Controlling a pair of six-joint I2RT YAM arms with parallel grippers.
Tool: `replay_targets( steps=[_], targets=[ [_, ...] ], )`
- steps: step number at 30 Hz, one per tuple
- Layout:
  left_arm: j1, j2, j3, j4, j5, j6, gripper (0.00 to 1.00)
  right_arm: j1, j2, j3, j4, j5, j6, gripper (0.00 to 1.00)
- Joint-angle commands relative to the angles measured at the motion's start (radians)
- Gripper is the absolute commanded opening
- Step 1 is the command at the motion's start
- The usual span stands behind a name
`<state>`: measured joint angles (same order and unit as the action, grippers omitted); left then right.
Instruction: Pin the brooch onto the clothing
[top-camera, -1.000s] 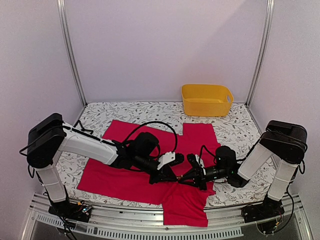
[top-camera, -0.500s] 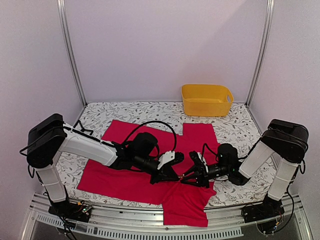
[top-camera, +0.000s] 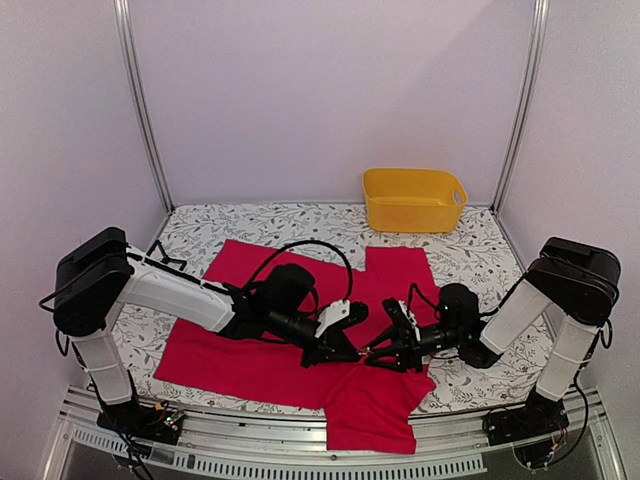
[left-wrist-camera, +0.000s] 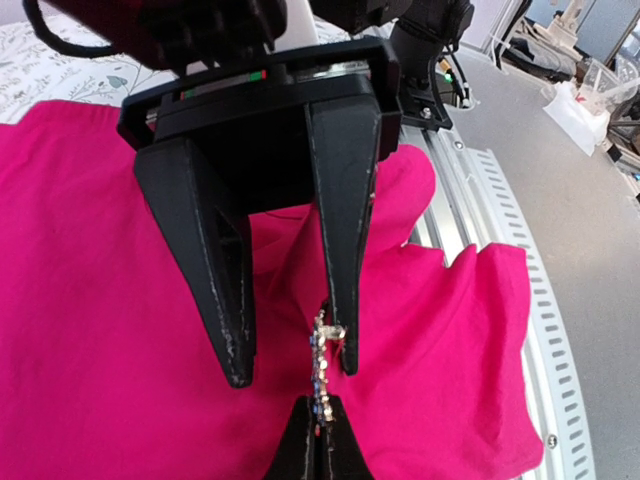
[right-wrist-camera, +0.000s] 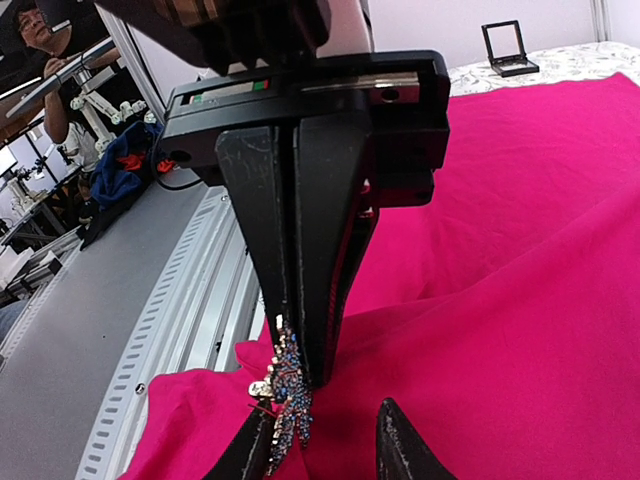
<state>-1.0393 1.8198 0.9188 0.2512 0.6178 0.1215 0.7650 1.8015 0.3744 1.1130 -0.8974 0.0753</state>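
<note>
Pinches brooch (right-wrist-camera: 283, 400) in closed left gripper (right-wrist-camera: 297, 372), long axis along its fingers, far end beside one finger (left-wrist-camera: 342, 250) of spread right gripper (left-wrist-camera: 292, 368).

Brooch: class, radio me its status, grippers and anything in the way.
Left gripper shut on brooch. Right gripper part open, straddling it over bunched shirt. Yellow basket far back, nothing blocking.

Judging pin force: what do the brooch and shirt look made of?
The brooch seems silvery metal set with tiny blue-grey stones or beads; it glints. The shirt looks soft, matte pink fabric, draping in folds; fibre unclear.
</note>
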Motion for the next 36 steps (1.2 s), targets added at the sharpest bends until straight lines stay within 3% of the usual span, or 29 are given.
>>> replay_targets(
  steps=[1, 9, 36],
  targets=[
    [0.011, -0.013, -0.022, 0.047, 0.09, -0.048, 0.0, -0.018, -0.053, -0.009, 0.006, 0.006, 0.002, 0.33],
    [0.015, -0.01, -0.022, 0.058, 0.096, -0.057, 0.0, -0.018, -0.019, 0.015, 0.052, -0.015, 0.042, 0.21],
    [-0.033, -0.024, -0.005, -0.005, 0.027, 0.01, 0.0, -0.022, 0.018, 0.036, 0.034, 0.024, 0.122, 0.08]
  ],
)
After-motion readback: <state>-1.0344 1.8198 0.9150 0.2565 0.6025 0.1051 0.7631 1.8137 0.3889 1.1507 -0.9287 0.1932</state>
